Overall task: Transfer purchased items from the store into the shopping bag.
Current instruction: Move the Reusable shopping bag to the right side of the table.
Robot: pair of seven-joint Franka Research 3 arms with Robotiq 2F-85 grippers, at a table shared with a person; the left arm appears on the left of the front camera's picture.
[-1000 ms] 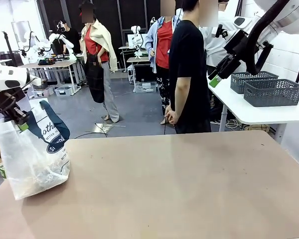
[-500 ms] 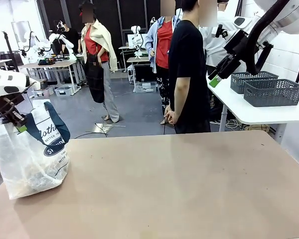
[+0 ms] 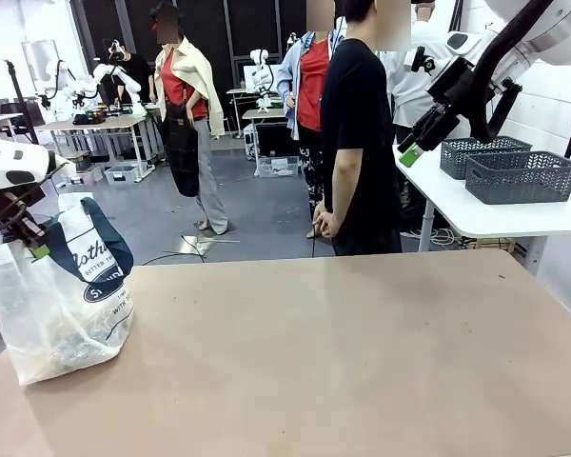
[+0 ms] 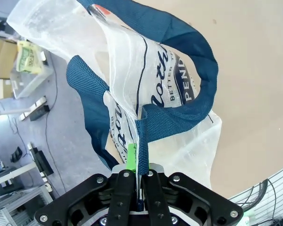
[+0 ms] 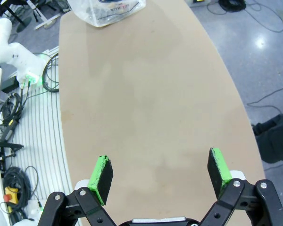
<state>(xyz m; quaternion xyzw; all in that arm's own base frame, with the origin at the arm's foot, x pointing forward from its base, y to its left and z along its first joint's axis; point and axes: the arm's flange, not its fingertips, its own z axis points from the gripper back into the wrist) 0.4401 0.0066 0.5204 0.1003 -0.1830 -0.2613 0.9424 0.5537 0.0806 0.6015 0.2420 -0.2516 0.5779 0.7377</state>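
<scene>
**Left gripper clamped on bag handle**

The left gripper (image 4: 134,181) is clenched on a navy strap handle (image 4: 148,127) of the shopping bag (image 3: 62,305), which stands at the table's (image 3: 343,352) near-left edge. The right gripper (image 5: 160,172) hangs released, fingers spread, high above the table at right.
</scene>
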